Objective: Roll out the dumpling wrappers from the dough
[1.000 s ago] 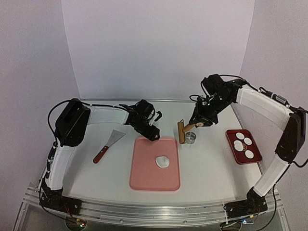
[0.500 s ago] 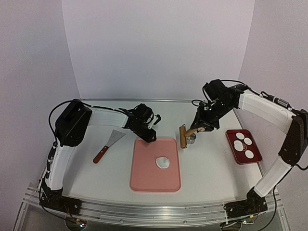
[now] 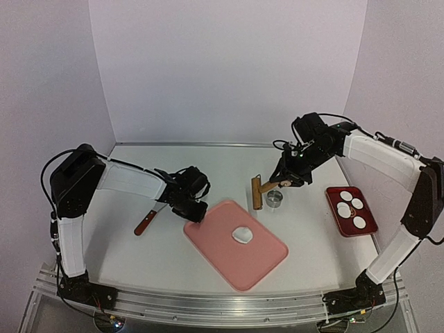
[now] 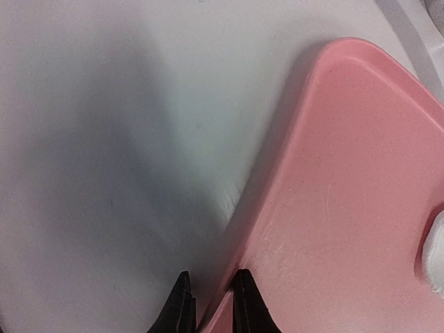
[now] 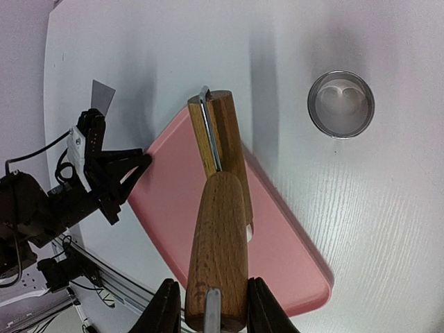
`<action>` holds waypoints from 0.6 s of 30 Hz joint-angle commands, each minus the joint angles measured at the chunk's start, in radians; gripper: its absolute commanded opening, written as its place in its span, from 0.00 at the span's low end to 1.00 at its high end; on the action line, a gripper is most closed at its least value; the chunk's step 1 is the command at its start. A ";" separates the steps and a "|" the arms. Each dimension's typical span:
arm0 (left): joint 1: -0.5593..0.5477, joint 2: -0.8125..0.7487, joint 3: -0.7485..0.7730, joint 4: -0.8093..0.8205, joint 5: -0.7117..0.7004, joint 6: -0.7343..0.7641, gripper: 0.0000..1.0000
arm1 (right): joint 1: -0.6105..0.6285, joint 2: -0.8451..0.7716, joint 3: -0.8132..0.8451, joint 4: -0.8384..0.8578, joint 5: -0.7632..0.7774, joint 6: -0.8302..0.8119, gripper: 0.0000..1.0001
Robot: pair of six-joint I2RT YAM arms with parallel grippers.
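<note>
The dough point(image 3: 243, 235) is a small white lump lying on the pink board point(image 3: 239, 257), which sits askew on the table. My left gripper point(image 3: 195, 210) is shut on the board's far left corner; in the left wrist view its fingertips point(image 4: 243, 302) straddle the rim of the pink board point(image 4: 347, 208), and the dough point(image 4: 436, 260) shows at the right edge. My right gripper point(image 3: 283, 180) is shut on the handle point(image 5: 218, 250) of a wooden roller point(image 3: 257, 192), held above the table beyond the board. Several round white dumpling wrappers point(image 3: 349, 206) lie in the red tray point(image 3: 368, 229).
A metal ring cutter point(image 3: 275, 198) stands just right of the roller, also visible as the ring cutter point(image 5: 340, 103) in the right wrist view. A spatula point(image 3: 146, 222) with a wooden handle lies left of the board, its blade partly under my left arm.
The left gripper closed on the board's corner and pulled it toward the front left, turning the board askew with the dough on it. The right gripper shifted the roller slightly left.
</note>
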 commanded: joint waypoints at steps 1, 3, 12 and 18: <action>-0.061 -0.094 -0.114 -0.123 -0.022 -0.214 0.14 | 0.005 0.017 0.019 0.056 -0.057 -0.031 0.00; -0.072 -0.129 -0.142 -0.117 0.034 -0.279 0.15 | 0.005 0.022 0.019 0.060 -0.083 -0.040 0.00; -0.060 -0.123 0.012 -0.178 0.156 -0.333 0.36 | 0.005 0.037 -0.013 0.047 -0.312 -0.092 0.00; -0.035 -0.043 0.130 -0.197 0.173 -0.267 0.40 | 0.005 0.019 -0.111 0.005 -0.341 -0.073 0.00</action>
